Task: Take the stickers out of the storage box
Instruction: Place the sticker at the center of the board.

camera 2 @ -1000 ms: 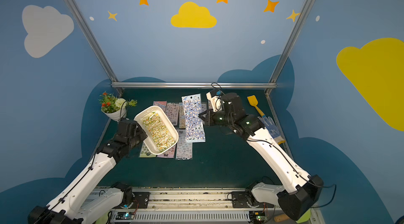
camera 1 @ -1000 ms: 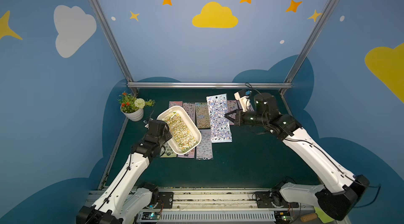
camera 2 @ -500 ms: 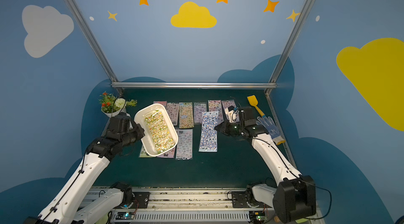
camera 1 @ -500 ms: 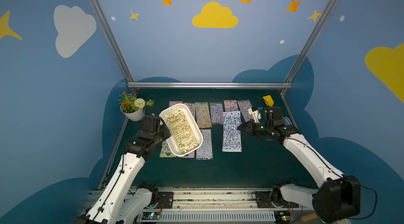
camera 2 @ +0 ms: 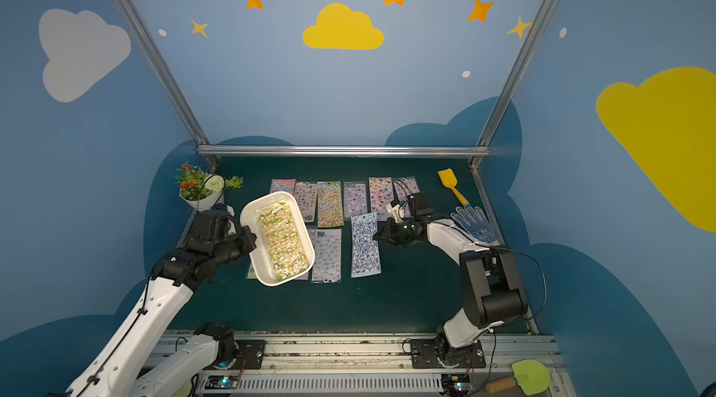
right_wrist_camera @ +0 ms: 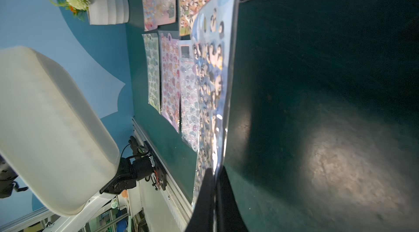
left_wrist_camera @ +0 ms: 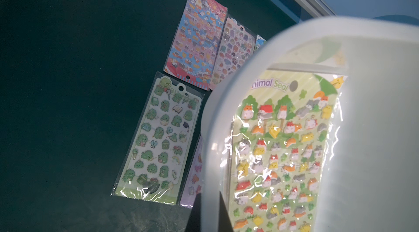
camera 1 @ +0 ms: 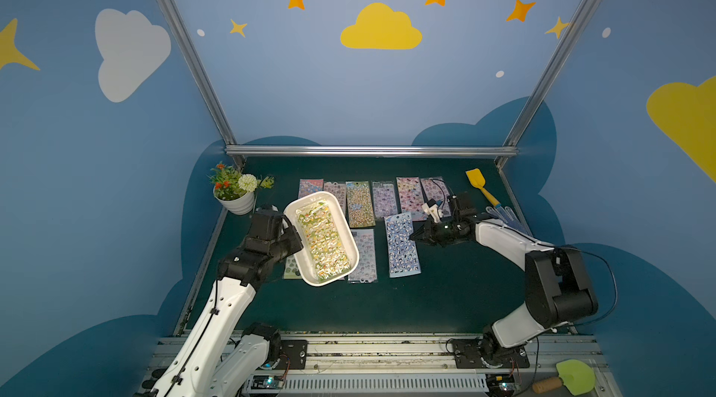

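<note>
Both hands are clenching. The left hand is gripping the tilted storage box by its rim, a green sticker sheet lying inside, just past it. The right hand is pinching a blue sticker sheet stretching ahead across the surface.

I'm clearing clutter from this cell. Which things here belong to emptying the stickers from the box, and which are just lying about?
Job: storage box, held by the left gripper; green sticker sheet inside it; blue sticker sheet pinched by the right gripper; laid-out sticker sheets.
Lying about: flower pot; yellow spatula; blue glove; green scoop.
</note>
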